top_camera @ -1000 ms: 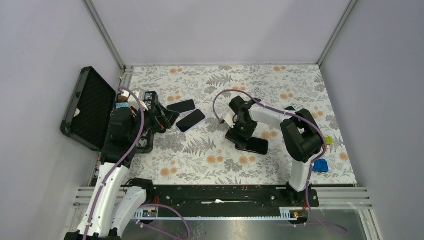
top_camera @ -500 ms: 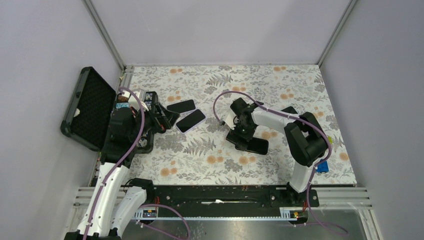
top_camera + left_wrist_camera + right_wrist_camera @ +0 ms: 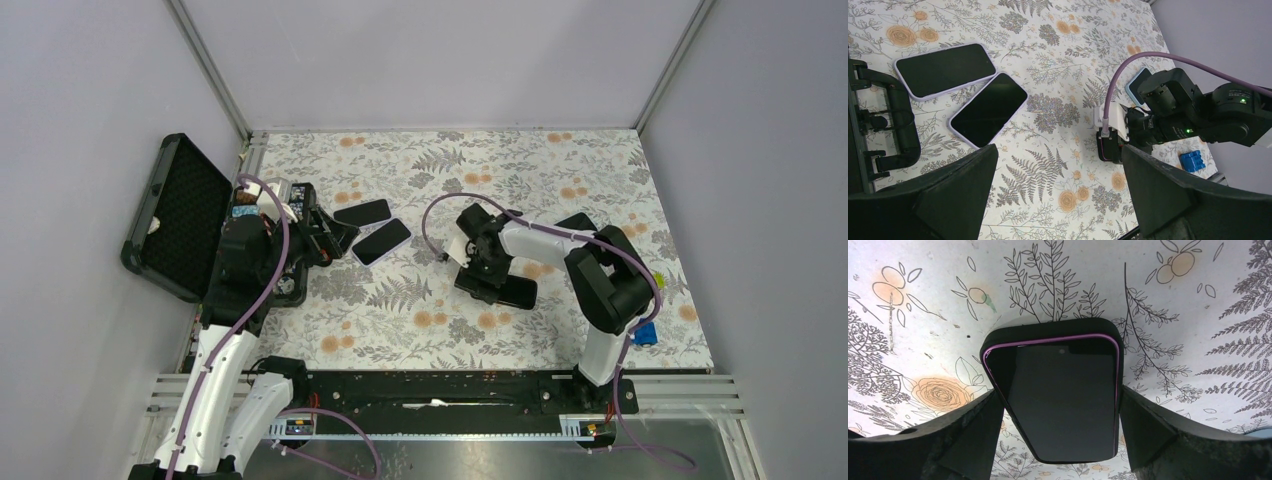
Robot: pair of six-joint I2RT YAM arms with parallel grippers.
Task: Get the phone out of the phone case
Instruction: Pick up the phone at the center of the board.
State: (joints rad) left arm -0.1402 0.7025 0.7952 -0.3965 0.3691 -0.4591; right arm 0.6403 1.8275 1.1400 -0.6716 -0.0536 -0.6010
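A phone with a dark screen and a purple rim sits in a black case point(image 3: 1058, 395), lying flat on the floral table point(image 3: 400, 300). In the top view, its right half point(image 3: 512, 292) shows beside my right wrist. My right gripper point(image 3: 1059, 396) is down over the phone's left end point(image 3: 480, 272). Its fingers stand wide apart, one at each long side of the case and close against its edges. My left gripper point(image 3: 1058, 165) hovers open and empty at the table's left point(image 3: 335, 240), far from the phone.
Two phones in lilac cases point(image 3: 382, 241) point(image 3: 362, 212) lie near my left gripper and also show in the left wrist view point(image 3: 988, 109) point(image 3: 943, 69). An open black carrying case point(image 3: 175, 215) stands at the left edge. A blue block point(image 3: 641, 332) sits at the right front.
My right gripper has shifted slightly left and turned over the phone's left end, and its elbow has swung. The phone and my left arm have not moved.
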